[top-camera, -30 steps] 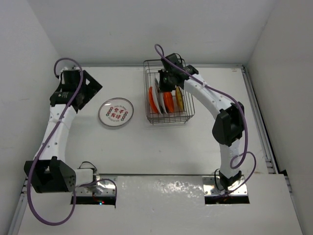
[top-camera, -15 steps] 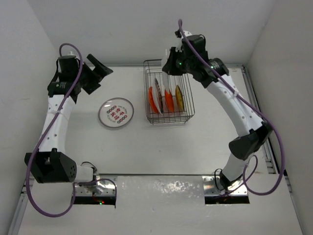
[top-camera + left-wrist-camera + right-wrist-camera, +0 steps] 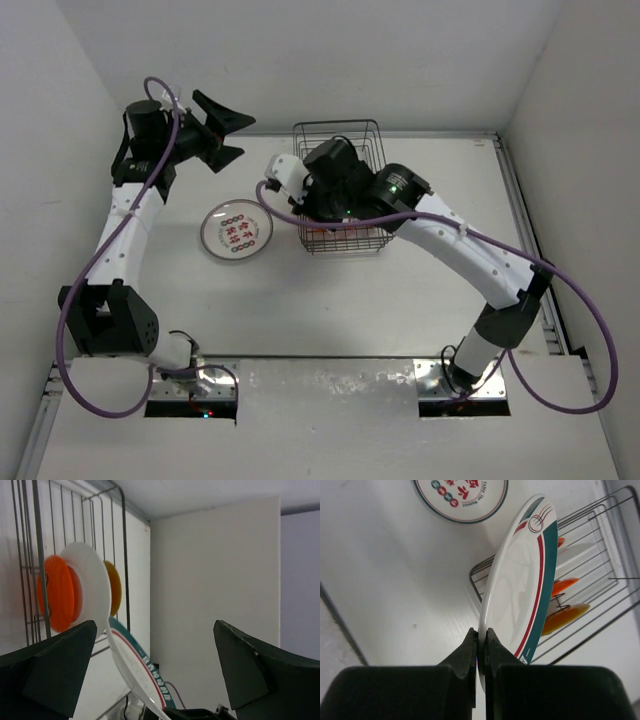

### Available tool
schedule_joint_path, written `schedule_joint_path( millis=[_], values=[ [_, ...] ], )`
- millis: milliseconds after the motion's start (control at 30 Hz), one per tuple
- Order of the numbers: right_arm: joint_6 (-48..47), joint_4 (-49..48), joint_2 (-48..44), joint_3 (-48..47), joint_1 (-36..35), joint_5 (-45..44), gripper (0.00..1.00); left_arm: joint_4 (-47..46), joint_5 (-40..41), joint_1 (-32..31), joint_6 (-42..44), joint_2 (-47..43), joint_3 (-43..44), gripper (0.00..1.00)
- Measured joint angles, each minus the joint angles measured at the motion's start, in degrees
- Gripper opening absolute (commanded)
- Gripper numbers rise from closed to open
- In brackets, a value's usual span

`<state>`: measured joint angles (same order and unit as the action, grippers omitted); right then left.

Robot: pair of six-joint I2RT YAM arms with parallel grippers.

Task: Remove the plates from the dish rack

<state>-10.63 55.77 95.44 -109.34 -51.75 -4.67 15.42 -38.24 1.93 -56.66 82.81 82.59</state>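
Over the dish rack [image 3: 372, 132], at centre frame, a teal-rimmed plate [image 3: 520, 580] just lifted out was held by its edge in the clamped right tool [image 3: 481, 641], nearing the unloaded plate [image 3: 237, 230] on the bench [image 3: 350, 300], orange plates [image 3: 57, 600] being left racked, the left tool [image 3: 232, 133] spread empty.

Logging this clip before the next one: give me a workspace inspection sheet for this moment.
Surface: white table, one patterned plate lying flat on it.
Job's things: dish rack holds orange plates, a white plate and a yellowish-brown plate; teal-rimmed plate held on edge above it.
Clutter: nothing seen.
Claws: left claw open, empty, raised; right claw shut on the teal-rimmed plate's rim.
Cables: purple cables loop along both arms.
Surroundings: white walls on three sides.
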Motion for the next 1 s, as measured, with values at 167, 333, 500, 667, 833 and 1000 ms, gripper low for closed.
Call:
schedule_joint_path(
  millis=[167,333,500,667,833,1000],
  values=[
    [-4.7,0.5,1.3,-1.0,-4.1,-8.3,0.00,5.2,-1.3,-1.0,1.4,0.6,-3.8,0.99],
    [-6.7,-0.7,4.0,-3.8,-5.8,-12.3,0.00,14.0,-0.2,-2.1,7.1,2.2,-3.7,0.97],
    [-7.2,-1.5,8.7,-7.0,-7.1,-11.7,0.00,18.2,-0.1,-3.8,9.9,3.5,-3.7,0.97],
    [-7.5,-3.1,12.3,-7.7,-7.7,-11.8,0.00,18.4,-0.2,-4.3,9.8,3.5,-3.7,0.65],
    [-7.4,-7.8,12.0,-6.8,-8.3,-12.0,0.00,18.8,0.1,-4.3,10.2,3.5,-3.7,0.11],
    [-7.7,-9.9,12.0,-5.7,-9.9,-13.0,0.90,20.2,0.5,-4.0,10.9,3.5,-4.4,0.00]
  ],
)
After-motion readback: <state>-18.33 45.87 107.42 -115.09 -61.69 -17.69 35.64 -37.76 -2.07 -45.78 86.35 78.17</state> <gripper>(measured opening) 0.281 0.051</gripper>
